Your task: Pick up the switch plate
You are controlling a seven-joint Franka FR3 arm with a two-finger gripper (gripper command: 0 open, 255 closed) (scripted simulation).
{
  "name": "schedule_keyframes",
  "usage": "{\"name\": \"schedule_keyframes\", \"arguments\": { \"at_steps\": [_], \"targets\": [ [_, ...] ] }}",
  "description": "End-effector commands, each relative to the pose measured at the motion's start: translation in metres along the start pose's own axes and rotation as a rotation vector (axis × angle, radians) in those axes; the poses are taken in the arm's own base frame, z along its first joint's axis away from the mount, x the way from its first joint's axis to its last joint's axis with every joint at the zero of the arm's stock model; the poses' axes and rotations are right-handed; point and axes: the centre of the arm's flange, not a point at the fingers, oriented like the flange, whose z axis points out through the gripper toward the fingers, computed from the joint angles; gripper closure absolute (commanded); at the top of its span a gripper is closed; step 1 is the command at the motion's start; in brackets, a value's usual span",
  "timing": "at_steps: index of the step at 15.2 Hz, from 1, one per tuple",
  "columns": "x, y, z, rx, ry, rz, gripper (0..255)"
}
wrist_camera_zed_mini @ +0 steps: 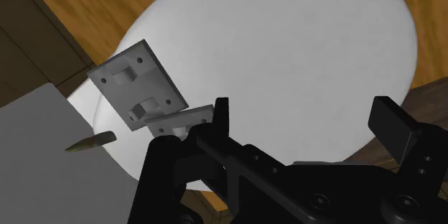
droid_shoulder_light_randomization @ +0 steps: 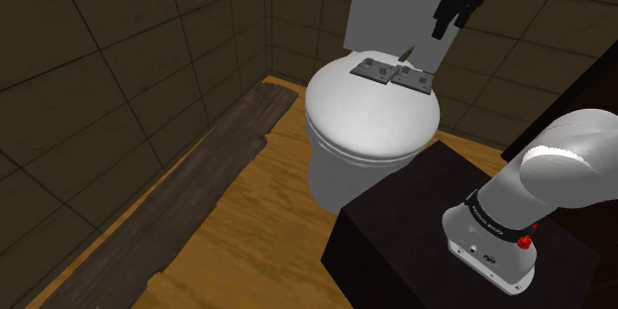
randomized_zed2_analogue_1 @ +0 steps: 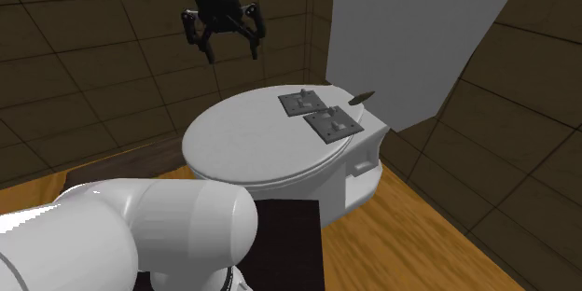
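The tool (wrist_camera_zed_mini: 305, 118) hangs spread and empty above the toilet lid (wrist_camera_zed_mini: 301, 50); I judge this the approach step. Past its fingertip, the switch plate (wrist_camera_zed_mini: 136, 86) lies flat and face up at the frame's left near the tank (wrist_camera_zed_mini: 43, 151). Its long axis seemingly runs toward a second plate (wrist_camera_zed_mini: 183, 118). The next move calls for centring, then descending astride its shorter width.

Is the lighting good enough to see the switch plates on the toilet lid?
Shoulder view: dim walls, but grey switch plates stand out on the white toilet lid. Second exterior view: likewise; black gripper against dark walls. Wrist view: brighter, one plate partly behind a finger.
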Motion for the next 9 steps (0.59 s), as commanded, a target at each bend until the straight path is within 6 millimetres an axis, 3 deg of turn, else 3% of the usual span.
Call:
{"name": "schedule_keyframes", "arguments": {
  "at_steps": [1,9],
  "targets": [
    [0.0,0.0,0.0,0.0,0.0,0.0,0],
    [0.039,0.066,0.073,-0.01,-0.02,0.075,0]
  ]
}}
